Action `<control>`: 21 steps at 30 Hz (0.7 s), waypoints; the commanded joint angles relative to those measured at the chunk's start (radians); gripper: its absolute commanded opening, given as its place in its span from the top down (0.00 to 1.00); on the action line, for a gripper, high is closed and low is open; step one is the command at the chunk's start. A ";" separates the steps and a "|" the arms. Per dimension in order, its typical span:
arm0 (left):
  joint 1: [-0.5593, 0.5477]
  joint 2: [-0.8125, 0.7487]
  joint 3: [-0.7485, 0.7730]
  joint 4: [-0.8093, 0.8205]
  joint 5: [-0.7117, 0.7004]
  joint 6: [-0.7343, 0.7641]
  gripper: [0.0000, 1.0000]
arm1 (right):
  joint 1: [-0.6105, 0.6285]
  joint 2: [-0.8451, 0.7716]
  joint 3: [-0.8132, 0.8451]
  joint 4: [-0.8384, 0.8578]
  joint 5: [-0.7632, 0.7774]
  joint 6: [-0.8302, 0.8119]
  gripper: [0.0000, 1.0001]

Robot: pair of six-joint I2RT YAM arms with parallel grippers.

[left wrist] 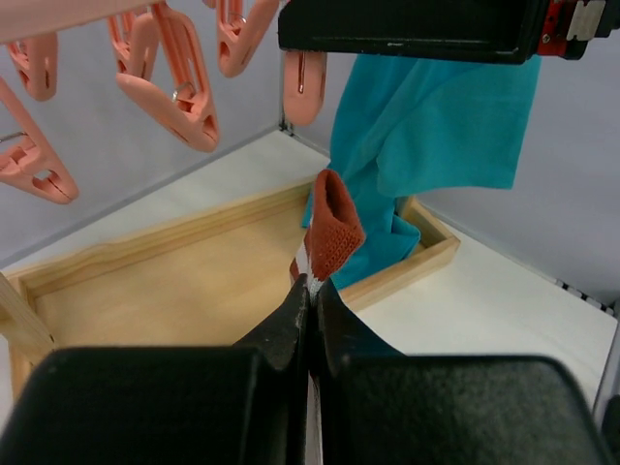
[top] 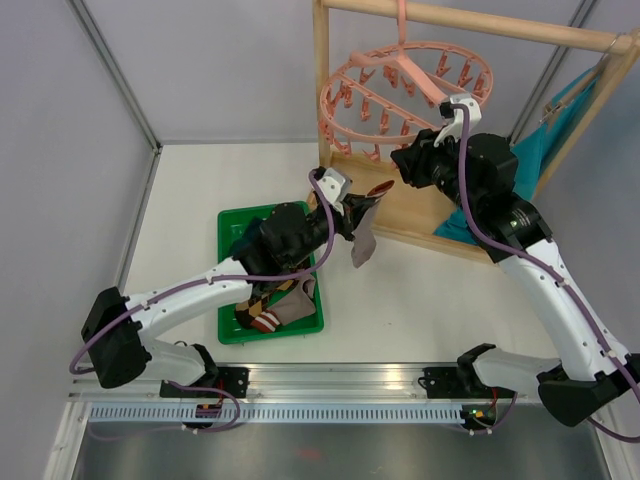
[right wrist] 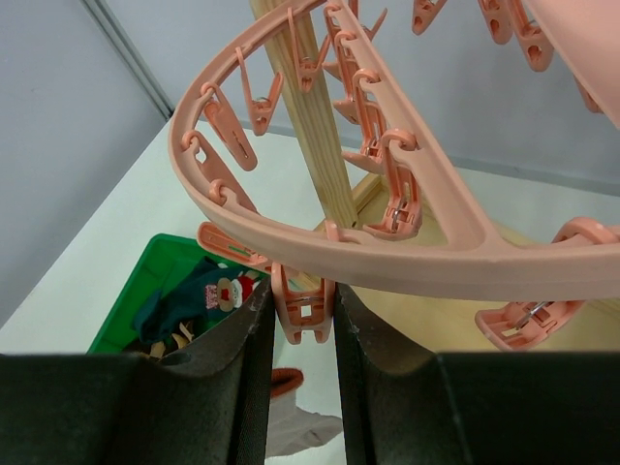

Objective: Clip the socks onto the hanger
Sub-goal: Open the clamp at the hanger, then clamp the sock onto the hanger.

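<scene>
- At about 8 o'clock in the top view, a green tray (top: 228, 218) holds the loose socks (top: 280, 310) in a heap. Among them are a brown argyle one and a dark teal one with a red-and-white motif.
- At 1 o'clock from the tray, the left gripper (top: 355, 208) has its jaws pressed together on a grey-brown sock (top: 363, 240). It pinches just below the red cuff, which pokes up past the fingertips, and the foot droops freely.
- The sock looks light, soft and limp, so it should fold wherever it is unsupported. The cuff edge, where the knit looks thicker, seems the best place to offer a peg something firm to bite.
- At 12 to 1 o'clock, the pink hanger (top: 335, 85) hangs by its hook from the wooden frame (top: 321, 40), with pegs dangling under the ring.
- The right gripper (top: 405, 165) is clamped across one peg (right wrist: 302, 308), at 6 o'clock in its wrist view. Whether the peg's mouth is open, I cannot tell.
- The peg looks like stiff, smooth plastic hanging on a loose link, so it may twist or slip under the squeeze.
- At 3 o'clock, a teal cloth (top: 530, 150) drapes from the frame.
</scene>
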 commanded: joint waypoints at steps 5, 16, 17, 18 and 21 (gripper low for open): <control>-0.026 0.060 -0.048 0.352 -0.128 0.041 0.98 | 0.013 0.041 0.083 -0.049 0.101 0.074 1.00; -0.066 0.123 -0.037 0.457 -0.228 0.107 0.98 | 0.031 0.079 0.134 -0.095 0.153 0.109 1.00; -0.066 0.130 -0.037 0.458 -0.233 0.108 0.98 | 0.034 0.081 0.139 -0.097 0.153 0.109 1.00; -0.066 0.132 -0.035 0.461 -0.234 0.107 0.98 | 0.036 0.081 0.140 -0.098 0.156 0.109 1.00; -0.068 0.137 -0.029 0.448 -0.228 0.107 0.98 | 0.039 0.081 0.148 -0.104 0.176 0.108 1.00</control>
